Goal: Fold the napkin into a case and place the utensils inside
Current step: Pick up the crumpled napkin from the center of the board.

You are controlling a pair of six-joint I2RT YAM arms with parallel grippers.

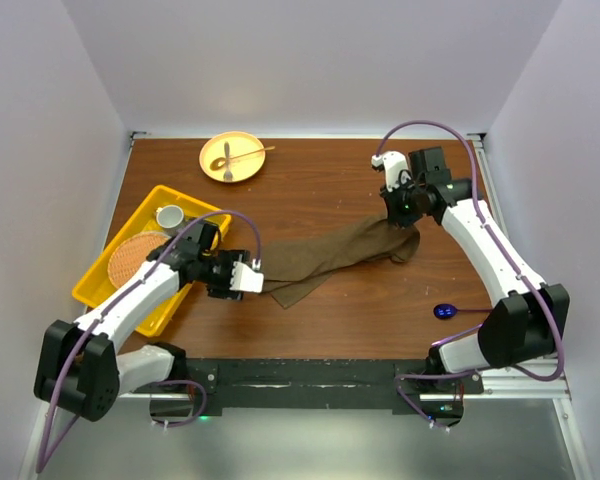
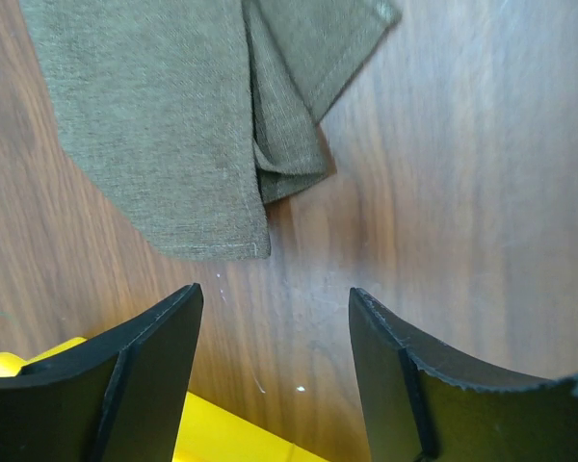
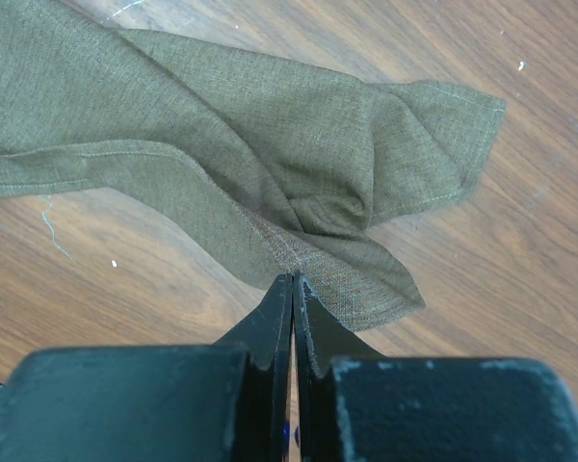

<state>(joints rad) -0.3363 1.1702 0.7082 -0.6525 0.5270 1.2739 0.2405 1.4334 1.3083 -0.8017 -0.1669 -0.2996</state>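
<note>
The olive-brown napkin (image 1: 335,255) lies bunched in a long loose strip across the table's middle. No case is in view. My right gripper (image 1: 400,212) is shut on the napkin's right end (image 3: 299,192), with cloth pinched at its tips (image 3: 294,281). My left gripper (image 1: 250,276) stands open just short of the napkin's left end (image 2: 164,125), and bare wood and a bit of the yellow tray show between its fingers (image 2: 275,294). A blue spoon (image 1: 445,311) lies near the right arm's base. Pale utensils (image 1: 242,155) rest on the yellow plate (image 1: 212,165) at the back.
A yellow tray (image 1: 105,290) at the left holds a round woven mat (image 1: 132,258) and a cup (image 1: 170,215); its corner (image 2: 222,438) shows right under my left gripper. White walls close in the table on three sides.
</note>
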